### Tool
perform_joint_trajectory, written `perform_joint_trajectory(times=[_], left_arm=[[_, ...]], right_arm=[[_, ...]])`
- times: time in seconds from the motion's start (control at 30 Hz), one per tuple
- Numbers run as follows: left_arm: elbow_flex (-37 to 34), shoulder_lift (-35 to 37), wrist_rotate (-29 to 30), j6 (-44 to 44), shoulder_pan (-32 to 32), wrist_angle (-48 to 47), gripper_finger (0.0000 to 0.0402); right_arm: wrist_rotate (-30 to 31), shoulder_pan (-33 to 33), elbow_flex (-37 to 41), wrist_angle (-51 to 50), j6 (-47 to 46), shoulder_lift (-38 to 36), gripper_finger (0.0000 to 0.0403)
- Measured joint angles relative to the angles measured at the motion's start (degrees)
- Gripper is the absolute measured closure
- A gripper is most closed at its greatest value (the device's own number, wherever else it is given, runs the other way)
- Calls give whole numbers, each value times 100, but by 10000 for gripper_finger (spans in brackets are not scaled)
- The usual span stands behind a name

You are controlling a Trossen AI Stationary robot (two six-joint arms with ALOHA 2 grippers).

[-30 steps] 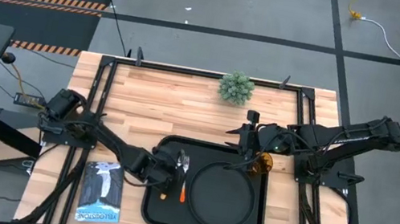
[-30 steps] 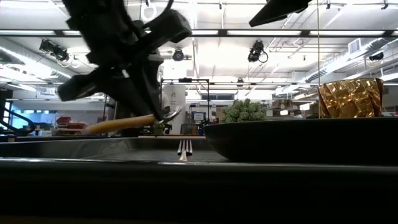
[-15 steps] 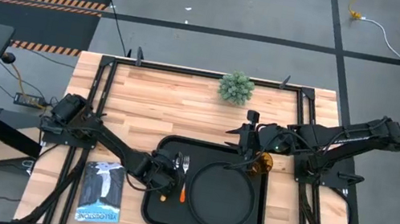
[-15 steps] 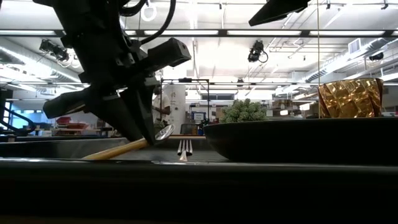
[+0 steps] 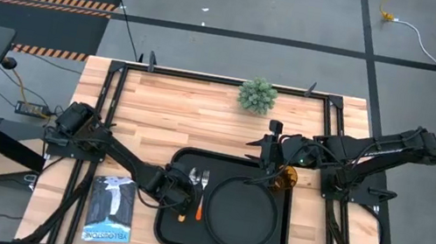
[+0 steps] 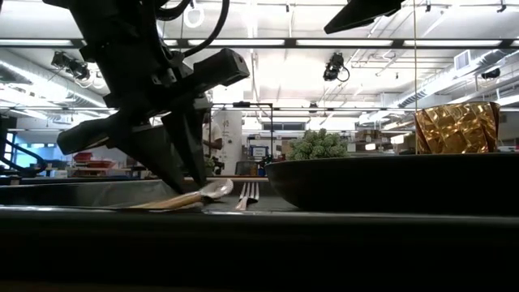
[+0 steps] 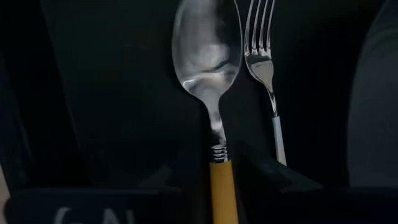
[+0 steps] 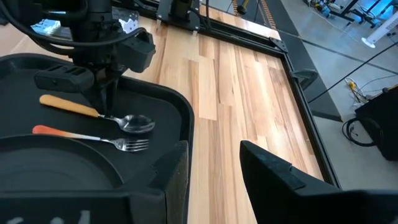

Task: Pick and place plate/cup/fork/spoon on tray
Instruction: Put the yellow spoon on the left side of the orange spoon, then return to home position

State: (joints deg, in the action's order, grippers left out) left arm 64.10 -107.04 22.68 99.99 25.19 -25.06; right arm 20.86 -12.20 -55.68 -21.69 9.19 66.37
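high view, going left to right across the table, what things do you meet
booklet → left gripper → spoon → fork → plate → cup, all but the booklet within the span of the tray.

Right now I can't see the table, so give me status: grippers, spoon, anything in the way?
Left gripper open over spoon. Spoon lies on tray beside fork. Right gripper open at tray's rim. Nothing blocking.

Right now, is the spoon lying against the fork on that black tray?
Apart. The left wrist view shows a dark strip of tray between the spoon and the fork, bowl to handle; they lie side by side.
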Motion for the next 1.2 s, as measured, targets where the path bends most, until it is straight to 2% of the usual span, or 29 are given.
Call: perform_joint_trajectory(times=[0.27,0.6,0.83,1.03,1.2], left_arm=[[0,6,-97,-216,0,0,290],[9,221,-453,-1187,-7,48,290],[10,512,-947,-2801,-15,95,289],[17,546,-1130,-4093,-9,183,289],[94,601,-1373,-4508,-141,-31,291]], right_arm=[[0,1,0,-1,-2,0,250],[-1,1,0,23,-2,0,250],[-1,1,0,10,-2,0,250],[0,1,0,-46,8,0,250],[311,0,0,-180,105,-23,250]])
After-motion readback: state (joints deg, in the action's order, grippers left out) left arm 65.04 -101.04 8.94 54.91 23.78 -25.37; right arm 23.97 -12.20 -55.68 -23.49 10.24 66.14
